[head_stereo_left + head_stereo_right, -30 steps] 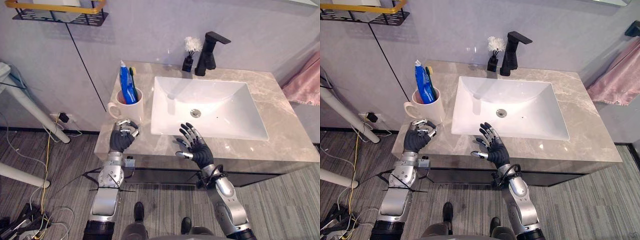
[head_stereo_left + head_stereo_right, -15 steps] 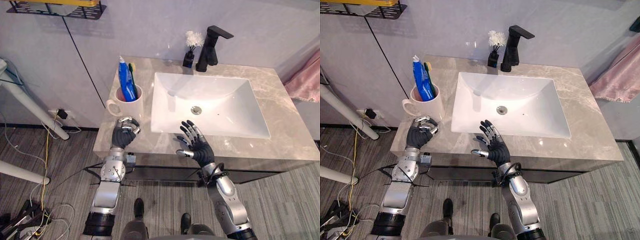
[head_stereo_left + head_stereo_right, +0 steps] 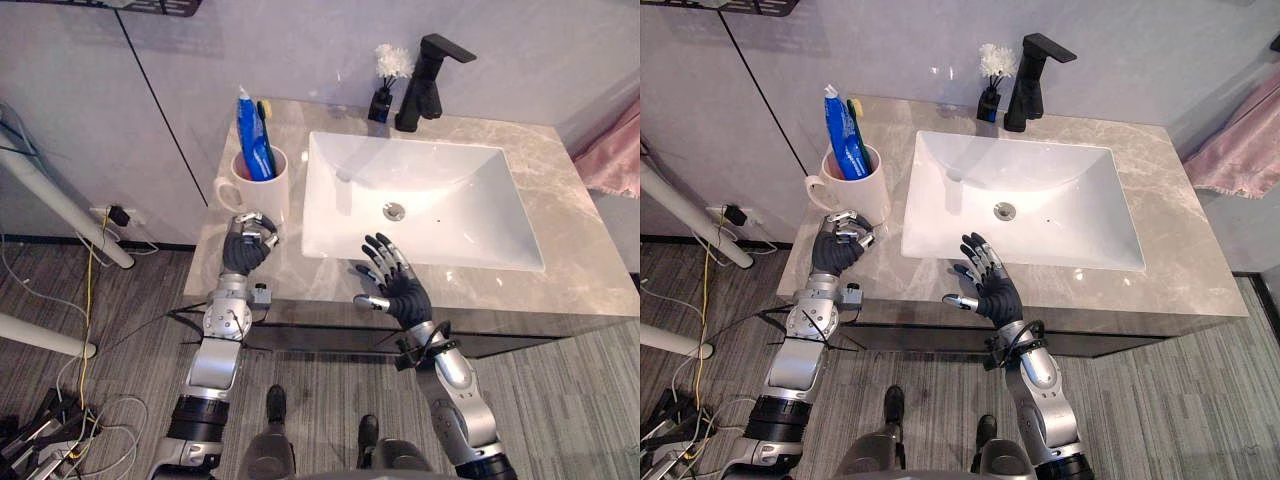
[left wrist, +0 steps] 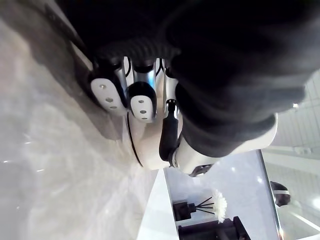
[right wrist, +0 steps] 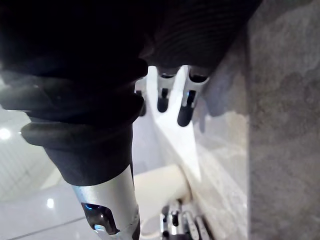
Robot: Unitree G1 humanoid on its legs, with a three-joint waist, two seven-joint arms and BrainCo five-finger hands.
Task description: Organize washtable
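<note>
Mug sliding slightly toward the back since a second ago, left hand following. Standing on the washtable, left of the sink: white mug. Curling emptily just before it, left hand; spreading open-fingered by the sink's front rim, right hand. Poking up from the mug: toothpaste tube, toothbrush.

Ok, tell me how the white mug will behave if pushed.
The mug looks like rigid ceramic, so probably stiff and breakable. The tall toothpaste tube and toothbrush stand well above its rim, so it may be top-heavy and tip. On the polished countertop it would likely slide.
</note>
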